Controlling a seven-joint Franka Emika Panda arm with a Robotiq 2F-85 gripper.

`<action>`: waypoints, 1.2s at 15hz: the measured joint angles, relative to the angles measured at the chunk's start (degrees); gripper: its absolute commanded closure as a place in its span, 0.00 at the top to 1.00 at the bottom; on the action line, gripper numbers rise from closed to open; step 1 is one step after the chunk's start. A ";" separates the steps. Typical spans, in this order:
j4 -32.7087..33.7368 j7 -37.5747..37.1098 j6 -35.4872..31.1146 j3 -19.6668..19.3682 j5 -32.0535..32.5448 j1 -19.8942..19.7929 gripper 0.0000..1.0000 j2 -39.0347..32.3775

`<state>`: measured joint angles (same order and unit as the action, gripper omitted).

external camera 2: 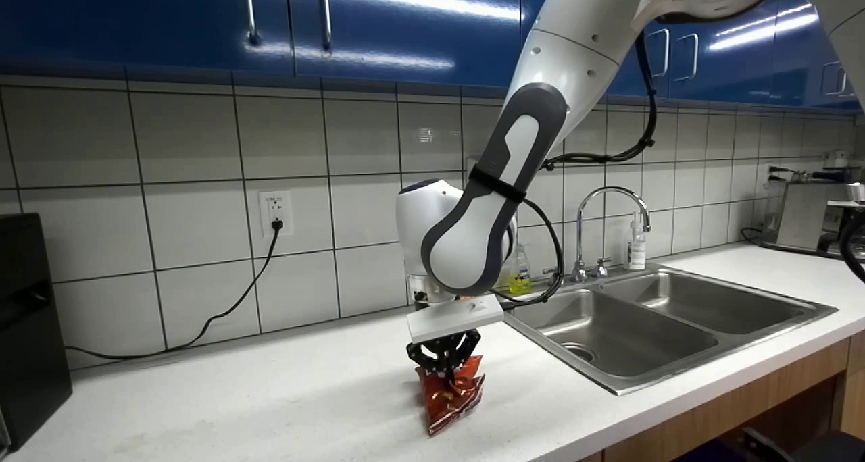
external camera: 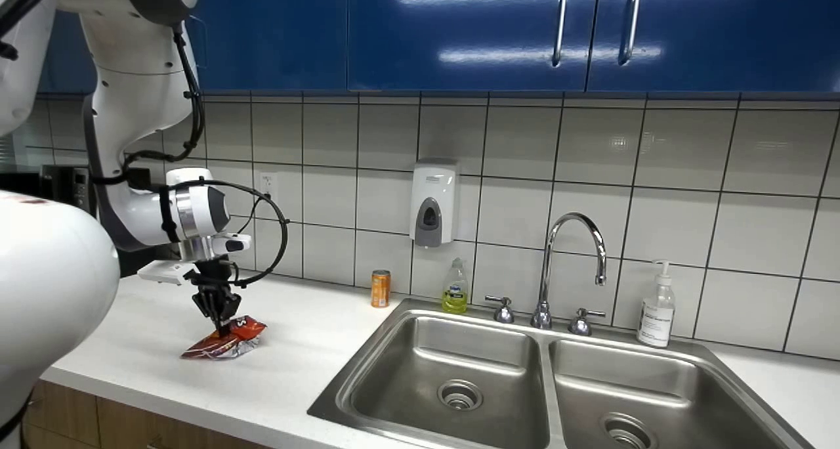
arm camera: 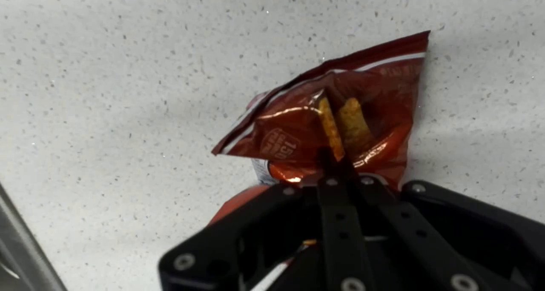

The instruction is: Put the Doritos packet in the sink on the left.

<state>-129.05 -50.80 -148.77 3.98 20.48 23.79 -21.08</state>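
The red Doritos packet (external camera: 246, 331) is on the white counter, apart from the sink, in both exterior views (external camera 2: 447, 404). My gripper (external camera: 224, 329) points down with its fingers closed together, pinching the middle of the packet. In the wrist view the packet (arm camera: 379, 91) bunches around the fingertips (arm camera: 340, 165), and the gripper hides its lower part. It appears to rest on the counter. The left sink basin (external camera: 407, 386) is bare steel with a round drain, and shows in the exterior view too (external camera 2: 635, 340).
An orange can (external camera: 380, 289) and a green soap bottle (external camera: 455, 288) stand by the wall. The faucet (external camera: 545, 272) rises behind the two basins. A sanitizer bottle (external camera: 657, 311) is at the right rear. The sink rim (arm camera: 25, 240) shows in the wrist view. A black appliance (external camera 2: 30, 334) stands on the counter.
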 measured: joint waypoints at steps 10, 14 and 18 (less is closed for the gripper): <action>0.76 0.00 0.01 -0.46 0.00 0.38 0.00 0.32; 0.78 0.01 0.78 -0.42 0.00 0.38 0.00 2.80; -0.03 0.14 3.45 -0.17 -0.18 0.30 0.00 6.87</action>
<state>-129.08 -50.66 -145.33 3.82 20.30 24.09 -14.20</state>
